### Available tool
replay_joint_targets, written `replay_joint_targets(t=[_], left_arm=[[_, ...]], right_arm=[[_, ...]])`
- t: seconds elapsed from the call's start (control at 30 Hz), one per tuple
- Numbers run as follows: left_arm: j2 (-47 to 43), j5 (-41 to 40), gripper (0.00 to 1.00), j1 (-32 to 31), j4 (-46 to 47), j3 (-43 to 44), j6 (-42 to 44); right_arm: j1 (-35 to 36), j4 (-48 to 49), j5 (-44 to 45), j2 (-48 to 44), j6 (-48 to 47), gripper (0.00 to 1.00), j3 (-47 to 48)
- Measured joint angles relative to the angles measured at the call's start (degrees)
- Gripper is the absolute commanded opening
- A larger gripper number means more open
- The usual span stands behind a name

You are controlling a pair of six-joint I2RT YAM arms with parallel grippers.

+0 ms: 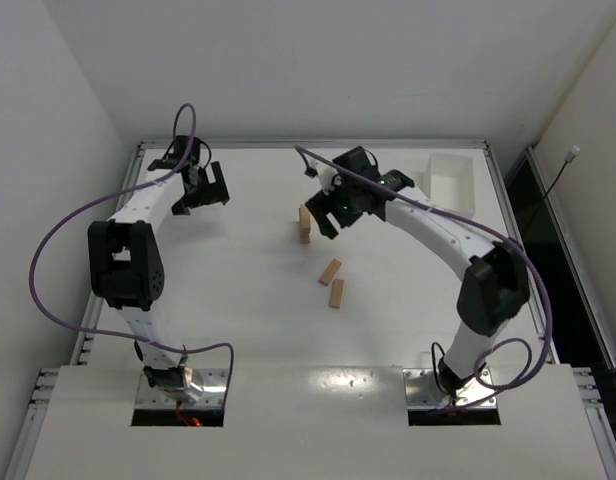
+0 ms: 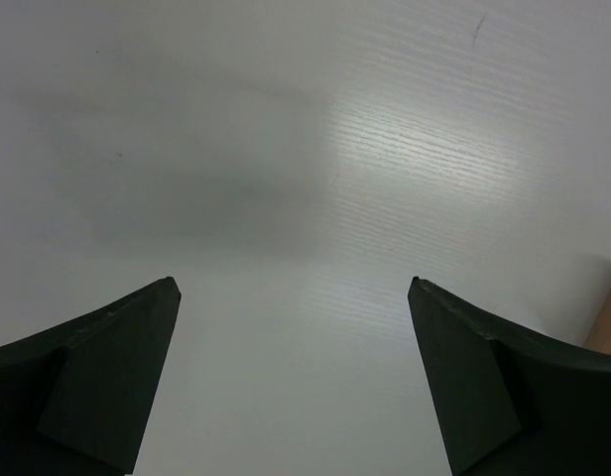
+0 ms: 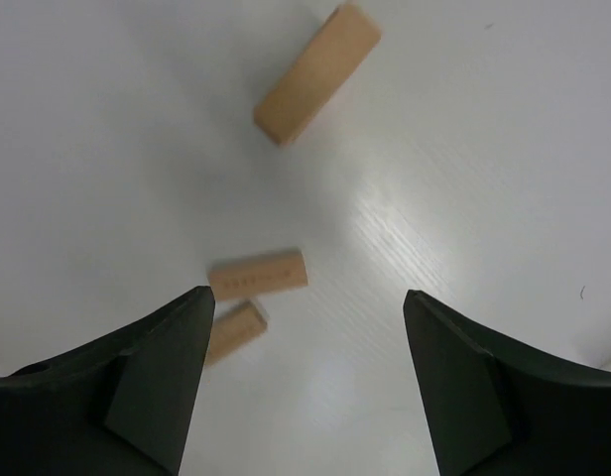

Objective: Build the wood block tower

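We are looking down on a white counter [image 1: 238,310] with both arms reaching out over it. The right end effector [image 1: 326,215] is hanging just beside the short tower of flat light-tan wood blocks [image 1: 305,225], which is standing near the counter's middle. Its black fingers [image 3: 147,377] are spread apart with nothing between them, and they are not touching the tower. Two more light-tan wood blocks are lying flat nearer the arm bases, one block [image 1: 331,272] just beside the other block [image 1: 336,293], both apart from the tower. The left end effector [image 1: 208,193] is hovering over the counter at the far left, well apart from the tower, gaping wide and holding nothing. A white rectangular tray [image 1: 453,185] is sitting at the far right corner.
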Motion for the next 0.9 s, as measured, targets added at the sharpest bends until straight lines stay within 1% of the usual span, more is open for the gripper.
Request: replay_joint_targets(t=[0.07,0.23,0.3,0.33,0.37,0.4,0.47,0.53,0.6,0.77,0.87,0.9], left_arm=[[-0.85,0.63,1.00,-0.02,0.02,-0.04,0.33],[-2.32,2.99,1.00,-0.09,0.63,-0.04,1.51],[-2.38,4.37,1.00,-0.11,0.74,-0.04,2.10],[-2.38,5.05,1.00,-0.13,0.74,-0.07,2.51],[-2.38,5.64,1.00,-0.15,0.74,-0.07,2.75],[-2.38,6.08,1.00,-0.15,0.74,-0.07,2.97],[-2.38,6.73,1.00,-0.15,0.74,-0.07,3.32],[-2.38,7.17,1.00,-0.15,0.63,-0.07,3.67],[-2.38,7.50,1.00,-0.17,0.59,-0.07,3.96],[-2.38,7.78,1.00,-0.17,0.44,-0.07,4.35],[-2.36,7.93,1.00,-0.17,0.28,-0.07,4.37],[-2.27,7.98,1.00,-0.17,0.22,-0.04,4.39]], right_arm=[[-1.90,0.04,-3.96,-3.98,-7.93,0.71,-6.45],[-6.67,1.33,-13.14,-10.54,-29.09,0.62,-19.04],[-7.76,1.22,-17.31,-12.57,-40.02,0.60,-23.12],[-8.00,0.94,-18.25,-13.29,-42.40,0.59,-24.52],[-8.15,0.22,-20.37,-13.64,-47.65,0.59,-25.46],[-8.24,-0.68,-22.18,-13.68,-52.26,0.58,-25.70],[-8.44,-3.45,-25.86,-13.35,-62.10,0.58,-25.38],[-8.39,-6.58,-28.65,-11.82,-69.79,0.58,-23.74],[-8.20,-8.35,-30.51,-9.01,-76.17,0.53,-21.49],[-6.78,-12.02,-32.04,-0.37,-86.71,0.46,-15.23],[-5.75,-14.60,-32.17,4.28,-91.03,0.46,-10.91],[-5.46,-15.39,-32.15,5.35,-92.17,0.44,-9.81]])
